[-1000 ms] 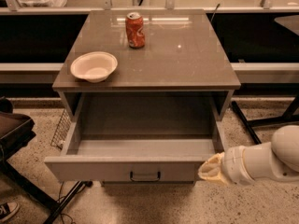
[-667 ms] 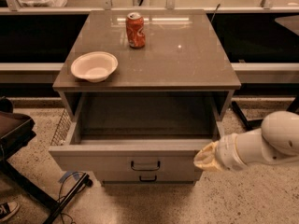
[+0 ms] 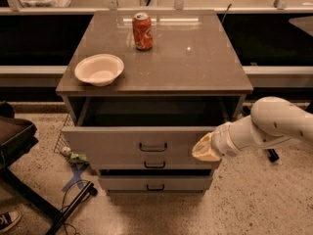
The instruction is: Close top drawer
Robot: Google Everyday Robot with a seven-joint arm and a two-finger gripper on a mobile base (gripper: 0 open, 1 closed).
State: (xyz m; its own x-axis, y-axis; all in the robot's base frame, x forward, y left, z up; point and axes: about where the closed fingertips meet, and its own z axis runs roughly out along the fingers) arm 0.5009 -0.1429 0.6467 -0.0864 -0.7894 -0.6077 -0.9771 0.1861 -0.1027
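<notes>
The top drawer [image 3: 122, 140] of a grey-brown cabinet stands partly open, its flat front panel a short way out from the cabinet, with a small dark loop handle [image 3: 152, 147] at centre. A strip of its dark inside shows under the cabinet top. My gripper [image 3: 204, 149], on a white arm coming in from the right, is pressed against the right end of the drawer front. Two shallower drawers [image 3: 154, 182] sit below it.
On the cabinet top [image 3: 195, 58] stand a red soda can [image 3: 142, 31] and a white bowl [image 3: 99, 69]. A dark chair [image 3: 14, 136] and its legs are at the left. Cables and small debris [image 3: 73, 158] lie on the speckled floor.
The top drawer has slid back into the cabinet, from wide open to a narrow gap. My gripper has moved inward with the drawer front.
</notes>
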